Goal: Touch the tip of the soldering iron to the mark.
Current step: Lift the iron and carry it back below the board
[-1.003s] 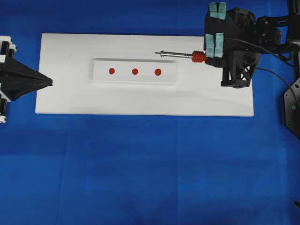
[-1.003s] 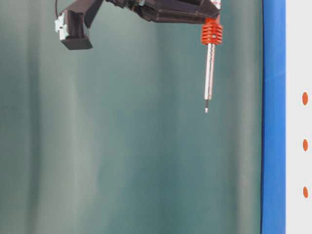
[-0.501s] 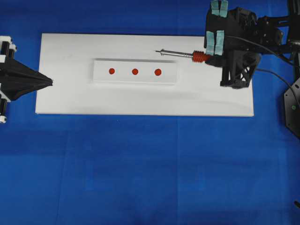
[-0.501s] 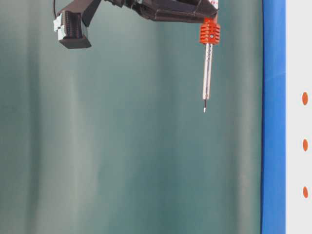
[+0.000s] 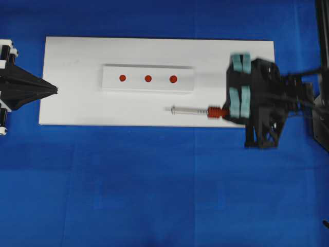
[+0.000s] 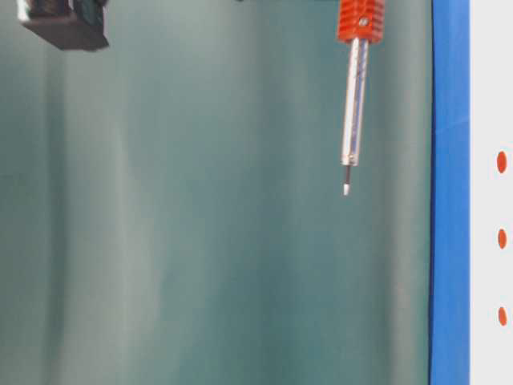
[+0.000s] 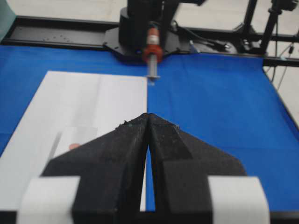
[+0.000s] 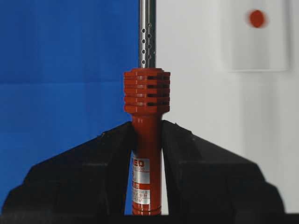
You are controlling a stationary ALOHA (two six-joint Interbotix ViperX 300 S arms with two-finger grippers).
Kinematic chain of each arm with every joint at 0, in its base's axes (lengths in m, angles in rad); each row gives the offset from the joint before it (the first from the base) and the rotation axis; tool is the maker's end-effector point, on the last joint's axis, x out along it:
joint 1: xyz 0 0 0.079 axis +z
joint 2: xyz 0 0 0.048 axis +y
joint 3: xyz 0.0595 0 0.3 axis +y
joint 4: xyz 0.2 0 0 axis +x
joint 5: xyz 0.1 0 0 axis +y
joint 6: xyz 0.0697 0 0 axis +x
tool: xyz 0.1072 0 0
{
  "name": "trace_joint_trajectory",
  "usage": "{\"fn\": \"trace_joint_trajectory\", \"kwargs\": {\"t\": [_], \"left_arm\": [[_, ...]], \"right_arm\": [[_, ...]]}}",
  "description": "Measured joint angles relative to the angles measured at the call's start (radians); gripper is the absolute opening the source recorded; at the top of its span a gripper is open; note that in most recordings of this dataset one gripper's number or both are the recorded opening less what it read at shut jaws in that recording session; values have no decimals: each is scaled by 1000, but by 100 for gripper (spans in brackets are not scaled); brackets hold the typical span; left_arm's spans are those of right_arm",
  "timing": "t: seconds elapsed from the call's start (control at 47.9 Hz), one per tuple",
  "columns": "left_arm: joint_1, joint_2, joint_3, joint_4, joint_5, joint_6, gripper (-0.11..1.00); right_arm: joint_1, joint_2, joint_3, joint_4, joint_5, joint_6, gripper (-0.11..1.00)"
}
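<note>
A: Starting at the left, what is the left gripper (image 5: pixel 55 90) doing?

B: Its fingers (image 7: pixel 126 154) are pressed together with nothing between them, the tip at the left edge of the white board (image 5: pixel 77 56) lying on the blue bench (image 5: pixel 154 180).

A: And further right?

B: A raised white strip (image 5: pixel 110 85) on the board carries three red marks (image 5: pixel 148 78) in a row. Nearer than the strip, by the board's near edge, hangs the soldering iron (image 5: pixel 193 110).

A: Which way does it lie?

B: Its long axis runs left to right, roughly parallel to the row of marks, tip pointing left. The table-level view shows the tip off the surface.

A: Who holds it?

B: The right gripper (image 8: pixel 147 140), fingers (image 8: pixel 187 158) clenched on the red handle just behind the ribbed collar.
</note>
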Motion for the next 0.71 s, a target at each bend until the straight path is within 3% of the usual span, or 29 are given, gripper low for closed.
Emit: {"fn": "trace_joint_trajectory", "kwargs": {"t": [0.23, 0.376, 0.71], "left_arm": [[0, -2, 0, 2, -2, 0, 0], [0, -2, 0, 0, -2, 0, 0], [0, -3, 0, 2, -2, -5, 0]], "right_arm": [[202, 58, -21, -130, 2, 250, 6], [287, 103, -51, -187, 23, 345, 6], [295, 190, -121, -256, 58, 374, 6]]}}
